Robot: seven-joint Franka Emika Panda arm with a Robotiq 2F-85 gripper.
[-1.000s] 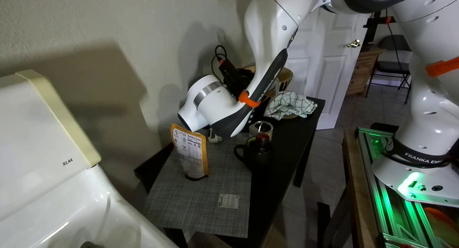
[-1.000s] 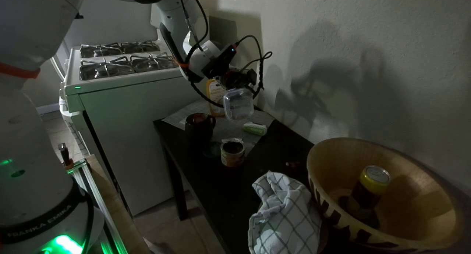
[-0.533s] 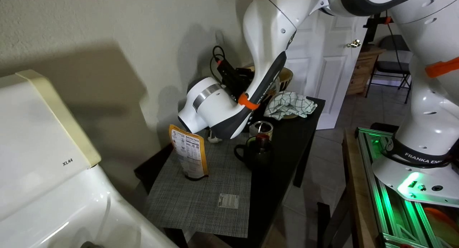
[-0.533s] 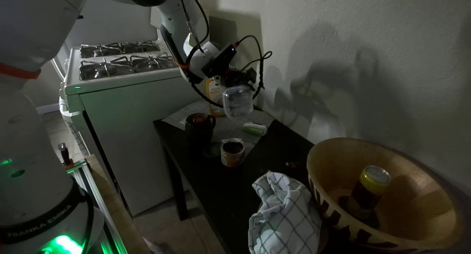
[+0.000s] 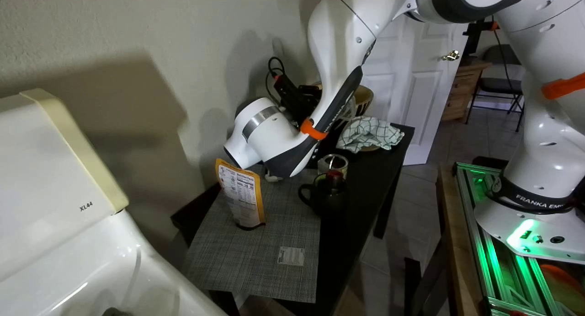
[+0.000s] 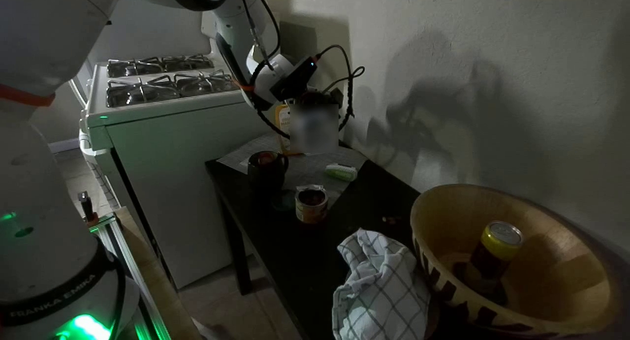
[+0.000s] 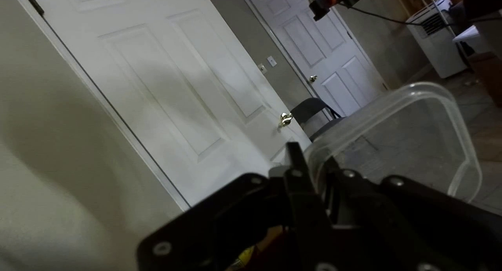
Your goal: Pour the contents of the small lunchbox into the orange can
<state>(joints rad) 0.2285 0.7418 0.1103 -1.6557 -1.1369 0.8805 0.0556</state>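
Observation:
The small lunchbox is a clear plastic box, tilted on its side in the wrist view, with the floor visible through it. In an exterior view it is a blurred patch. My gripper is shut on its wall, one finger on each side. The orange can stands upright on the dark table, open at the top, with something dark reddish inside. The box is above and behind it in that view. The can is partly hidden behind the mug in an exterior view. Any contents of the box cannot be made out.
A dark mug stands beside the can. An orange-edged pouch stands on the grey mat. A green-white object, small bits, a checked towel and a wide wooden bowl holding a yellow-topped can are around.
The box has shifted slightly up and left in an exterior view and now looks blurred. The arm has moved slightly. The can, mug and pouch stay in place.

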